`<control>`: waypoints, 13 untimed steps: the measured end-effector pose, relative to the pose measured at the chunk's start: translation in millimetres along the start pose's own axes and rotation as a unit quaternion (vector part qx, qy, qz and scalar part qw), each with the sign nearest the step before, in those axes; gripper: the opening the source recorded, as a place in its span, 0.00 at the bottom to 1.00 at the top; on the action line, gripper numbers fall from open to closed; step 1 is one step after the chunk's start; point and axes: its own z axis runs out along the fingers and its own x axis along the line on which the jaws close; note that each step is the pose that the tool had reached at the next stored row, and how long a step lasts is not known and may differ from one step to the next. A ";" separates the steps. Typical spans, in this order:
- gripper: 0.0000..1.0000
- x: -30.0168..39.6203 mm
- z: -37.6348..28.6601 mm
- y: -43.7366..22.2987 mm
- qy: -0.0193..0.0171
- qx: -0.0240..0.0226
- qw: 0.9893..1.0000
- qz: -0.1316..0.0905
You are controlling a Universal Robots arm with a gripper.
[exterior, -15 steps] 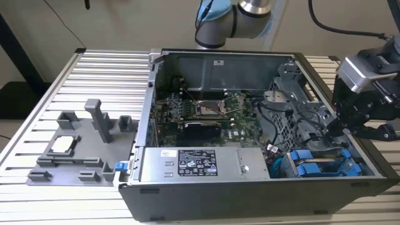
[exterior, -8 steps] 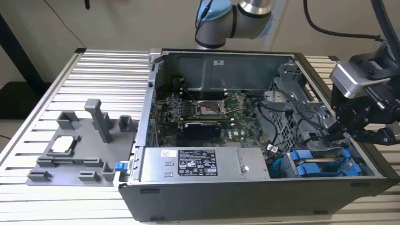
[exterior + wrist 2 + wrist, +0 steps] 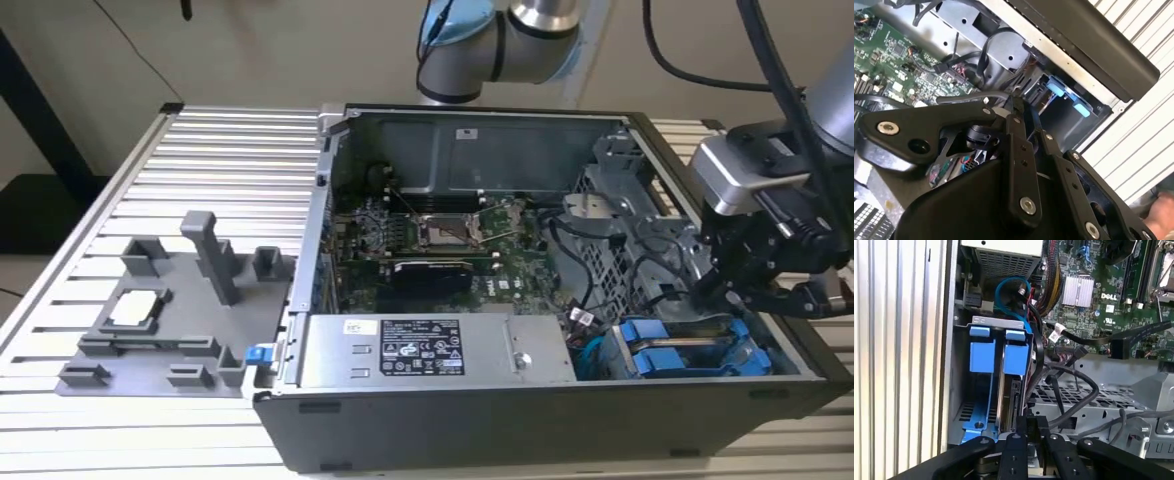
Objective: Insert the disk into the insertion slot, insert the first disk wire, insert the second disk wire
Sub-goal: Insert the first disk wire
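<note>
This is a robotics lab or test bench. A tabletop [image 3: 200, 150] of ribbed aluminium profiles carries an opened desktop computer case [image 3: 534, 415] and a grey moulded parts fixture [image 3: 174, 300]. A jointed robot arm [image 3: 501, 45] rises beside a bare wall, black cables [image 3: 667, 50] hanging near it — its end effector [image 3: 1030, 424] is inside the case.

Soft, even light brightens the counter [image 3: 227, 150] beside the computer case [image 3: 534, 420]; inside the case, the insertion slot [image 3: 960, 390] lies shadowed.

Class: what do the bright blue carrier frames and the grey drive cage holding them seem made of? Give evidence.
Bright blue carrier frames: likely moulded plastic; uniform colour, soft sheen. Grey drive cage: probably bare sheet metal; thin folded edges.
</note>
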 end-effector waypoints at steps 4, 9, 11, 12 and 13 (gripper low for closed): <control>0.19 0.2 0.5 -0.9 0.014 -0.004 1.000 0.006; 0.19 0.3 0.6 -1.6 0.015 -0.004 1.000 0.006; 0.19 0.3 1.3 -1.5 0.016 -0.004 1.000 0.009; 0.19 0.4 1.9 -1.5 0.016 -0.004 1.000 0.011; 0.19 0.5 2.9 -1.4 0.017 -0.004 1.000 0.013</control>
